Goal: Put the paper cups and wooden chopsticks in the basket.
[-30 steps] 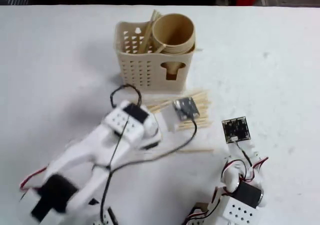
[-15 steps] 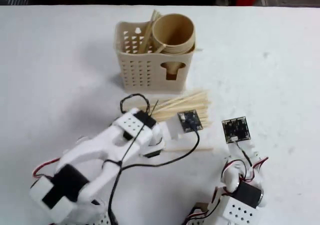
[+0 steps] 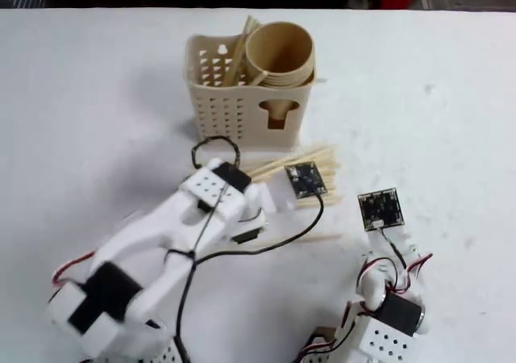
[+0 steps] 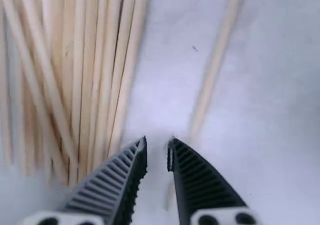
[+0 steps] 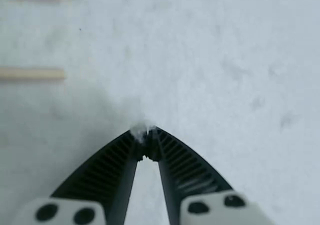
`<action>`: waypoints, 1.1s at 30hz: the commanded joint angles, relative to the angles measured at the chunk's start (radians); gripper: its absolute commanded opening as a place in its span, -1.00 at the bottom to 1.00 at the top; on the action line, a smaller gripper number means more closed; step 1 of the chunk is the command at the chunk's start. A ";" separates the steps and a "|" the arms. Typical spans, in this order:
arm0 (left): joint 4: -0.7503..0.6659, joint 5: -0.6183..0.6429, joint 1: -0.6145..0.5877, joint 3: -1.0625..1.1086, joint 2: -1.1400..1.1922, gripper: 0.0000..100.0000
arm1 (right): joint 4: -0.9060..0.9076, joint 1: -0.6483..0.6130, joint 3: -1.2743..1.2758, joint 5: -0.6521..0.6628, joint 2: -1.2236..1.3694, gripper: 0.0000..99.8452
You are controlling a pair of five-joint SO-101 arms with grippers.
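White table (image 3: 451, 113) takes up nearly all of the high view, with a dark strip of room beyond its far edge. A beige perforated basket (image 3: 234, 109) stands upright toward the far side. A stack of paper cups (image 3: 280, 52) sits in its right part, and a few chopsticks (image 3: 239, 52) lean beside the cups in its left part. Just in front of the basket a pile of wooden chopsticks (image 3: 300, 160) lies fanned on the table. The left arm (image 3: 161, 242) stretches from the near left corner, and its wrist end is over the near part of the pile. A single chopstick (image 3: 326, 238) lies apart from the pile, nearer the arms. The right arm (image 3: 387, 315) is folded at the near right, well clear of the basket.

From the left wrist, the left gripper (image 4: 157, 145) is held just above the table with its jaws parted by a narrow gap, and bare table shows between them. The pile of wooden chopsticks (image 4: 75, 70) lies just beside one fingertip. The single chopstick (image 4: 215, 70) runs up to the other.

From the right wrist, the right gripper (image 5: 146, 134) is clenched with its tips touching and nothing between them, low over bare table. Two chopstick ends (image 5: 30, 74) lie off to one side.
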 commanded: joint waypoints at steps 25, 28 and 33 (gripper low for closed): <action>0.006 -0.123 -0.068 -0.127 0.263 -0.95 | -0.010 -0.005 0.008 0.000 -0.007 -0.96; 0.006 -0.106 -0.094 -0.135 0.262 -0.95 | -0.010 -0.005 0.008 0.000 -0.007 -0.96; 0.031 -0.083 -0.127 -0.135 0.191 -0.95 | -0.010 -0.005 0.008 0.000 -0.007 -0.96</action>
